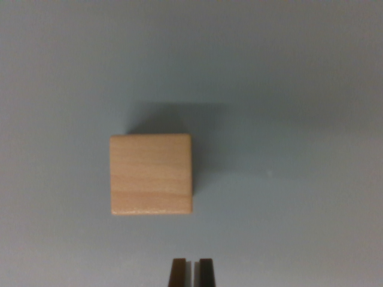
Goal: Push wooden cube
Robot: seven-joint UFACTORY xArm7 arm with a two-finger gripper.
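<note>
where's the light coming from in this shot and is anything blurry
In the wrist view the wooden cube casts a soft shadow up and to the view's right, so the light likely comes from the lower left; the whole picture is slightly soft, the cube's edges fuzzy; the grey table shows no glare; the gripper tips are dark, nearly closed.

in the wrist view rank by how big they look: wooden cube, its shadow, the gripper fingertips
1. wooden cube, clearly largest.
2. its shadow, a smaller visible patch above and right of the cube; soft edges, so this is rough.
3. gripper fingertips, smallest, but cut off by the bottom edge and nearer the camera.
</note>
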